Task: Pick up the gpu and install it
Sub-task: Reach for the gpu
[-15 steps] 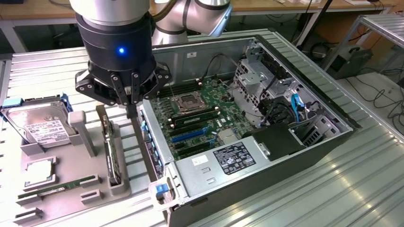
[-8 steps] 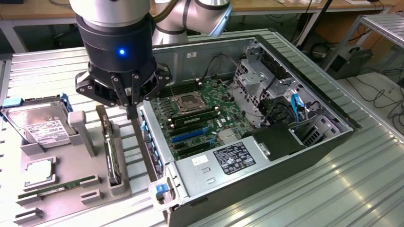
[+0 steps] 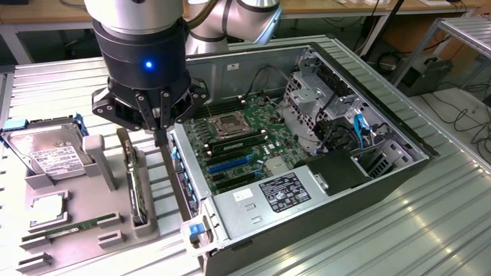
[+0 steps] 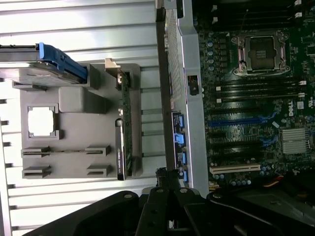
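On edge in a slot of the grey holder stands the gpu, a thin dark card with its silver bracket at the end farther from the exterior camera. Because it stands upright, both views show its narrow top edge and only part of its flat faces.

The tool hangs above the strip of worktop between the holder and the computer case. That puts it nearer the gpu's end away from the bracket, off to the exterior view's right of the card and apart from it. Its fingers are clenched together and seem to hold nothing, though their tips merge with the dark outer wall of the case behind them, so that is hard to make out. The wrist view cuts off the tool's body, and in the exterior view the arm covers the far corner of the case.

The holder carries one gpu, one hard drive in a blue frame, one square processor chip and one green RAM stick. One open case lies on its side just beside the holder, with the motherboard facing up.
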